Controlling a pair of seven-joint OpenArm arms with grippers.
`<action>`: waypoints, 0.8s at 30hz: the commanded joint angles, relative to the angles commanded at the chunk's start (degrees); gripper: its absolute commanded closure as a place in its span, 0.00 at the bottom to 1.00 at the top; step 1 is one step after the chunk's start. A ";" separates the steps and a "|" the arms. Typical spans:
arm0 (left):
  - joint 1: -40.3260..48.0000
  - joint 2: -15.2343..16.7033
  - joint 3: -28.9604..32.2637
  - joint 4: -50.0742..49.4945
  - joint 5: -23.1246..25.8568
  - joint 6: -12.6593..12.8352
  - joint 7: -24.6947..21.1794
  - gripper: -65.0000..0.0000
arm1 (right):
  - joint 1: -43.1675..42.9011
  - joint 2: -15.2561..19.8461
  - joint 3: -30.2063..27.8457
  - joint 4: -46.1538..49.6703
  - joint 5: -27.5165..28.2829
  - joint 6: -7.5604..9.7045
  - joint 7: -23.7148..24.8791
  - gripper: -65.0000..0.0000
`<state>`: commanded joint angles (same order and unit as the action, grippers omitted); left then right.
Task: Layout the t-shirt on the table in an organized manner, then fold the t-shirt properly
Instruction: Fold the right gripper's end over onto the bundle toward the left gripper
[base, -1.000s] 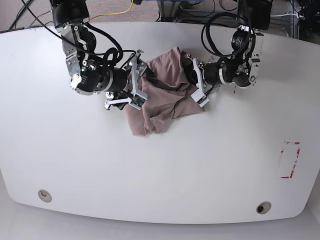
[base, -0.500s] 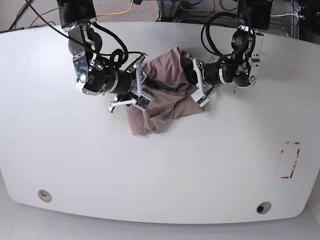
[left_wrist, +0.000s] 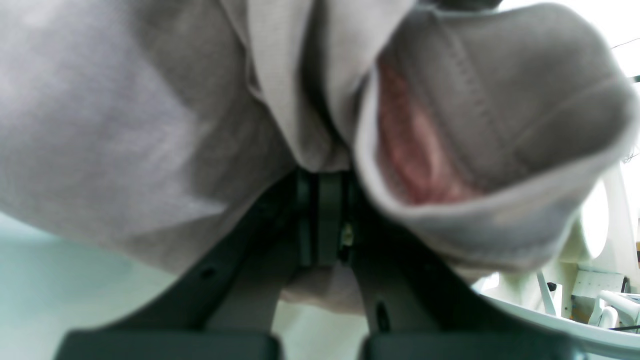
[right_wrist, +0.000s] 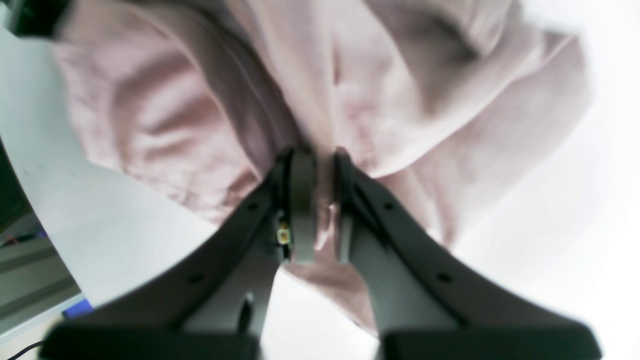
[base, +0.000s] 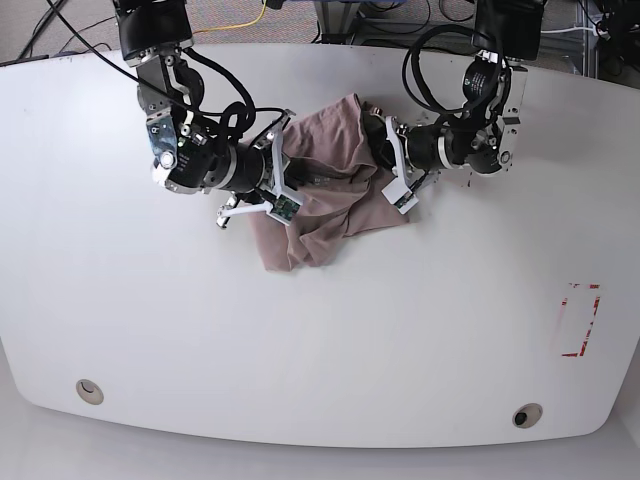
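Note:
The mauve t-shirt (base: 330, 185) lies crumpled in a heap on the white table (base: 320, 330), toward the back middle. My left gripper (base: 385, 160) is at the heap's right edge, shut on a fold of the t-shirt (left_wrist: 175, 125); in the left wrist view its fingers (left_wrist: 320, 220) pinch cloth next to a hemmed opening. At the heap's left edge my right gripper (base: 290, 175) is shut on the t-shirt (right_wrist: 350, 90), with fabric squeezed between its two fingertips (right_wrist: 302, 200). The cloth hides both grippers' tips in the base view.
A red rectangular mark (base: 580, 320) is on the table at the right. Two small round holes (base: 88, 390) (base: 526, 415) sit near the front edge. Cables and equipment lie beyond the back edge.
My right arm has shifted only slightly right, at the heap's left side. The left arm and the heap have barely moved.

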<state>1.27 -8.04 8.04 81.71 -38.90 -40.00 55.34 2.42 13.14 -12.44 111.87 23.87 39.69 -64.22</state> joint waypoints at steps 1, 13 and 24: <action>0.00 0.00 0.00 0.00 0.00 0.00 0.00 1.00 | 0.26 -0.44 0.00 0.18 0.00 0.09 -0.26 0.92; 0.09 0.09 0.00 0.44 0.00 0.00 0.00 1.00 | 6.86 -5.98 -3.60 0.18 0.00 0.18 -1.93 0.92; 0.44 -2.99 -2.55 7.38 -7.91 0.00 0.26 1.00 | 11.08 -9.85 -5.71 -1.32 -0.18 0.18 -1.93 0.92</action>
<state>1.71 -11.03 5.49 89.10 -46.81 -40.00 55.60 13.49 3.30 -18.15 110.55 23.69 39.87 -66.15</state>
